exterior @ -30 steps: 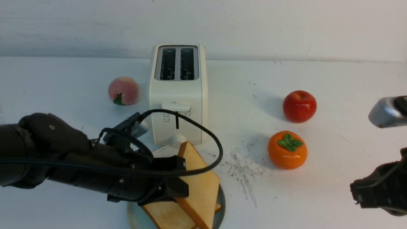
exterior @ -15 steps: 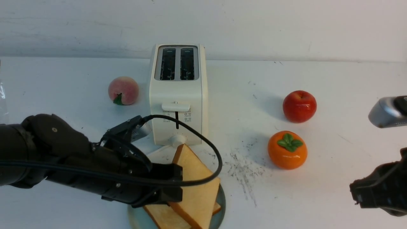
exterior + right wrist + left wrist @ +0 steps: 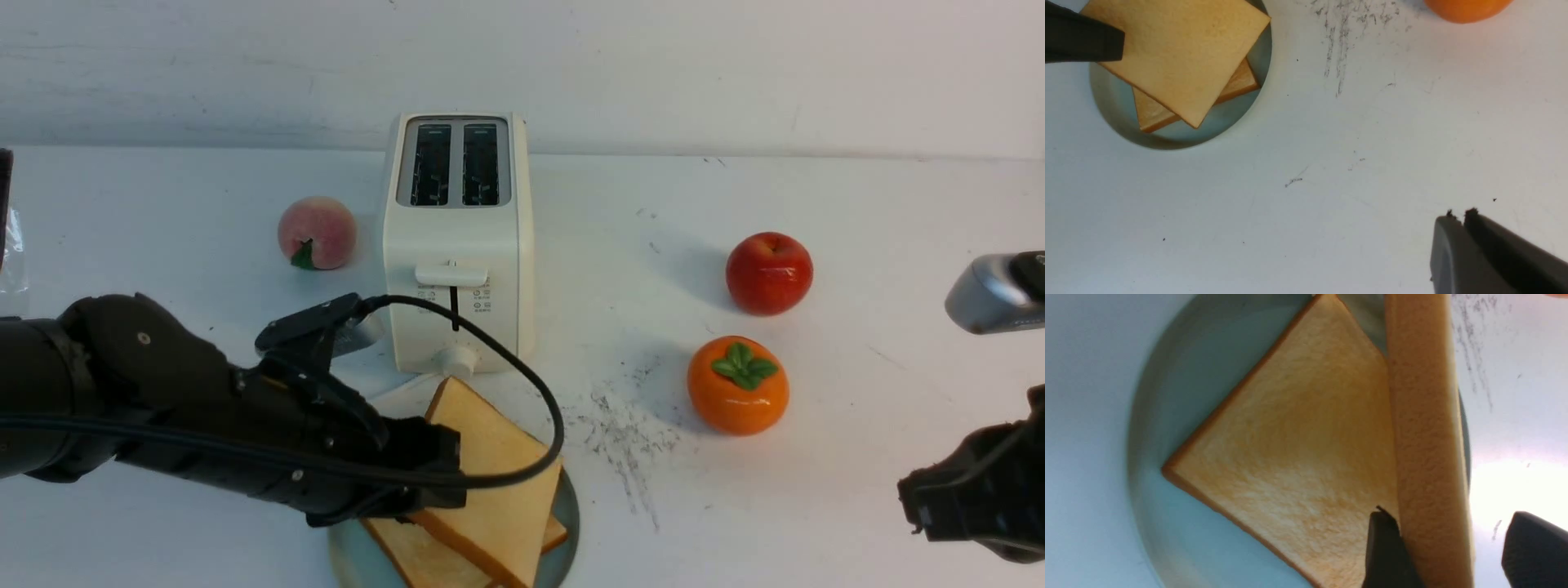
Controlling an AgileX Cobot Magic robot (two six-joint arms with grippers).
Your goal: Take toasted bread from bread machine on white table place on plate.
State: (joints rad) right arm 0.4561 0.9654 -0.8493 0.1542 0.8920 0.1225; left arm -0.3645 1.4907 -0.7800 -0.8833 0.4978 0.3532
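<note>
The plate [image 3: 568,523] is sitting at the bottom centre of the front view, on the tabletop [image 3: 857,204], just in front of the toaster [image 3: 457,245]. It is holding both pieces of toast. The lower slice [image 3: 408,559] is lying flat on the plate's blue-green floor, with one corner poking out toward the lower right of the frame. The upper slice [image 3: 498,474] is leaning tilted across it, its low edge resting on the lower slice and its high corner pointing up toward the toaster's dial.

The left tool [image 3: 1449,514] is reaching in from the left of the frame at the upper slice's raised side. In the left wrist view its jaws are standing apart. One finger [image 3: 1386,547] is lying against one face of the slice, while the other is showing a clear gap of tabletop between itself and the other face. The tool is not clamping the slice.

The toaster is standing upright at the upper centre, its two slots showing dark grilles.

The right tool [image 3: 1459,214] is hanging over bare tabletop at the lower right, with its fingers pressed together on nothing.

A peach [image 3: 317,233] is sitting just left of the toaster. An apple [image 3: 769,272] and a persimmon [image 3: 738,384] are sitting well apart from it at the right.
</note>
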